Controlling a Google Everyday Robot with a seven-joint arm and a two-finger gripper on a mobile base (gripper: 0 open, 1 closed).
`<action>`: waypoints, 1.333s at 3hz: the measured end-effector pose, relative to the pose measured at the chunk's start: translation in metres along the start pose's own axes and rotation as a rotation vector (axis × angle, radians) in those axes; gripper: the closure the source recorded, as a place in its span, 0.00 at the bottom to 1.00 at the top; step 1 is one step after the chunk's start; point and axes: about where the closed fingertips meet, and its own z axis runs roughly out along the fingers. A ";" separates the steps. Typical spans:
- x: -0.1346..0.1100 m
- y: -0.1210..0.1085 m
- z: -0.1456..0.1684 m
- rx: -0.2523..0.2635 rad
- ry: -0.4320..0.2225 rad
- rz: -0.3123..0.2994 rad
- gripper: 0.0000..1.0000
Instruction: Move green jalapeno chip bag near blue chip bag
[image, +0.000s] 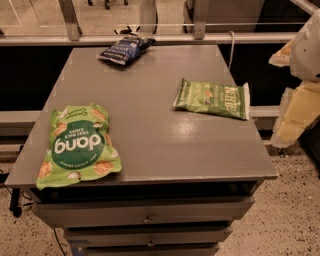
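The green jalapeno chip bag (212, 98), olive-green with white "Kettle" lettering, lies flat at the right side of the grey cabinet top (150, 85), its white seam toward the right edge. The blue chip bag (124, 48), dark navy with white lettering, lies at the far edge, left of centre. My gripper (294, 116) hangs off the cabinet's right side, beyond the edge and to the right of the olive-green bag, touching neither bag.
A larger bright green "dang" bag (77, 144) lies at the front left corner. The cabinet has drawers (147, 216) below its front edge. A rail and posts (70, 25) run behind the far edge. A white cable (231, 47) hangs at the back right.
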 end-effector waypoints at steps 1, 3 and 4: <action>0.000 0.000 0.000 0.000 0.000 0.000 0.00; -0.011 -0.035 0.036 0.052 -0.068 -0.078 0.00; -0.023 -0.074 0.070 0.075 -0.105 -0.100 0.00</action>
